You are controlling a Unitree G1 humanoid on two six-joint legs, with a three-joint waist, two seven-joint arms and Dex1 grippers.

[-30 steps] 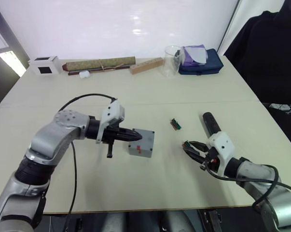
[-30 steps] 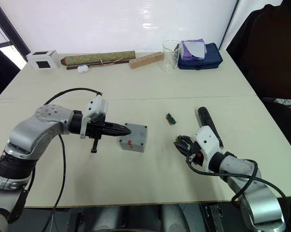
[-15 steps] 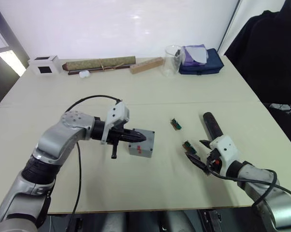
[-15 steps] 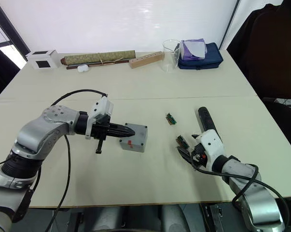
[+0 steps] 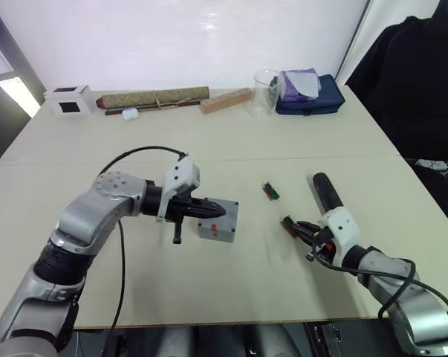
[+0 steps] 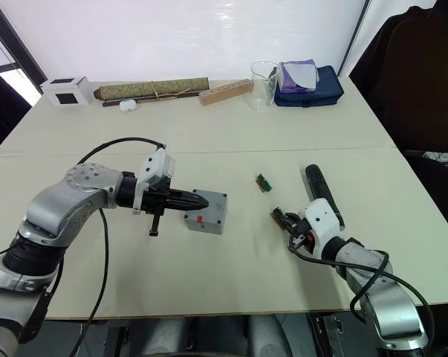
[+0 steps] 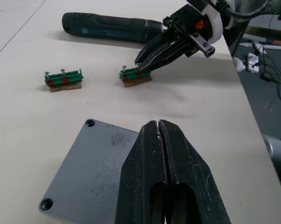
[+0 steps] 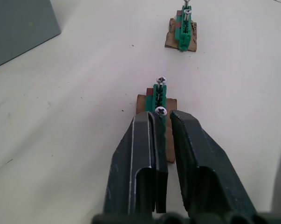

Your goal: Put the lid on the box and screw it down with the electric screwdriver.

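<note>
Compared with a second earlier, the right gripper [image 6: 289, 225] had come down to the nearer green screw holder [image 6: 280, 216]; where its fingers had hung spread above the surface, they were now drawn narrow around one end of that holder, with its two screw heads showing just ahead of the fingertips [image 8: 152, 122] in the right wrist view. The left gripper [image 5: 222, 210] had barely shifted: its fingers were pressed together with nothing between them, tips hovering over the middle of the lid [image 5: 224, 216], which sat flat on the box [image 6: 202, 222] at centre frame, its corner holes visible in the left wrist view. The electric screwdriver [image 5: 325, 190] lay untouched on the table [image 5: 231, 145] at right of centre, just above the right gripper. A second green screw holder [image 5: 271, 191] lay between box and screwdriver, apart from both. Along the upper edge of the frame stood a white cube [image 5: 69, 100], a long brown roll [image 5: 152, 97], a wooden block [image 5: 225, 100], a clear beaker [image 5: 264, 94] and a blue pouch [image 5: 310, 95], all well away from the grippers. A dark-clothed person [image 5: 417, 82] filled the upper right corner.
</note>
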